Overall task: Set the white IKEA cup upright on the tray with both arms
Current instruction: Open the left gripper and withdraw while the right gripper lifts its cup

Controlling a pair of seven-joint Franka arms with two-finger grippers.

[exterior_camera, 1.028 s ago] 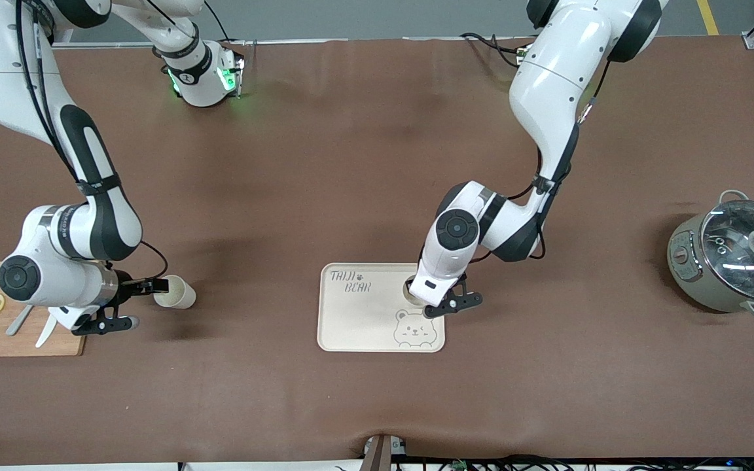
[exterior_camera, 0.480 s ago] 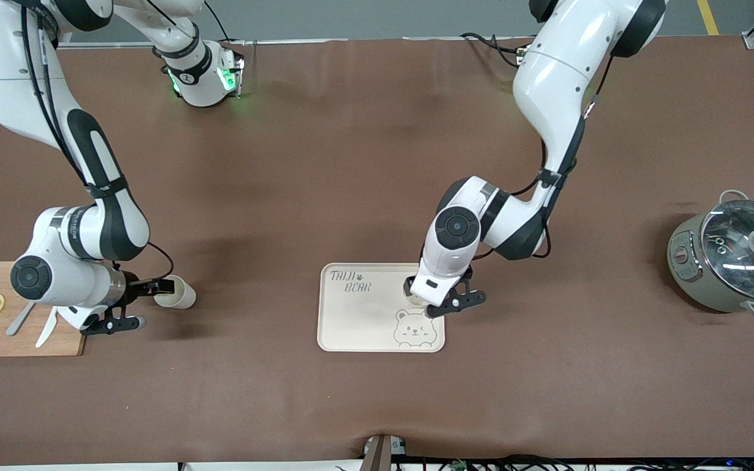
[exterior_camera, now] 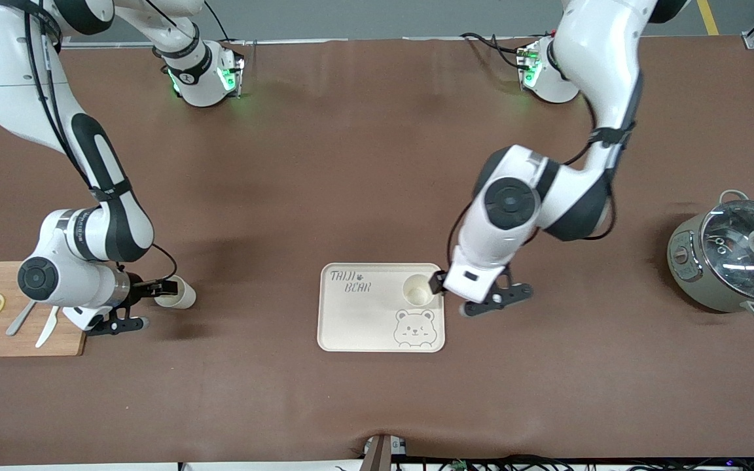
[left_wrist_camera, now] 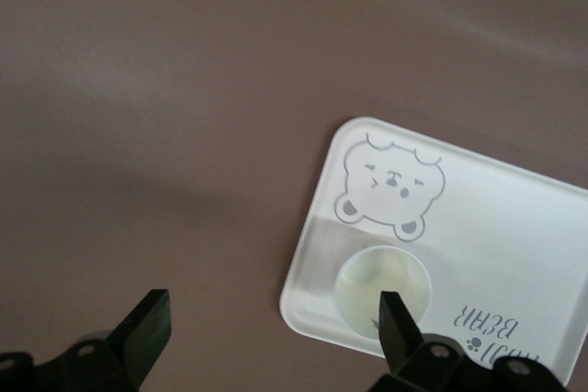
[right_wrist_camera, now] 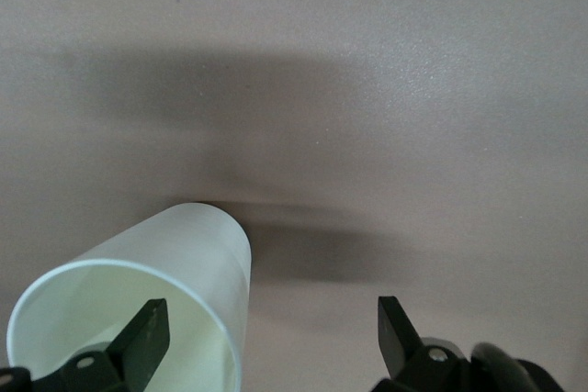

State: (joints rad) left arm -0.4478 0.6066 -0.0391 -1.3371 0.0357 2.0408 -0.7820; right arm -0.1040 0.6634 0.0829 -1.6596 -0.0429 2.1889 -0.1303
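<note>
Only legible text I read: grey "TAIJI BEAR" lettering on the tray (exterior_camera: 357,314), in its corner toward the right arm's end, with a small paw mark. Left wrist view shows "BEAR" too.

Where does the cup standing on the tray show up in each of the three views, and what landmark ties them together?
Front view: the cup on the tray stands upright near the tray edge toward the left arm's end, just above the bear-face drawing.
Left wrist view: the cup is seen from above, partly covered by one finger of the left gripper.
Right wrist view: not in it; that one shows another cup.
Shared landmark: the bear face.
</note>
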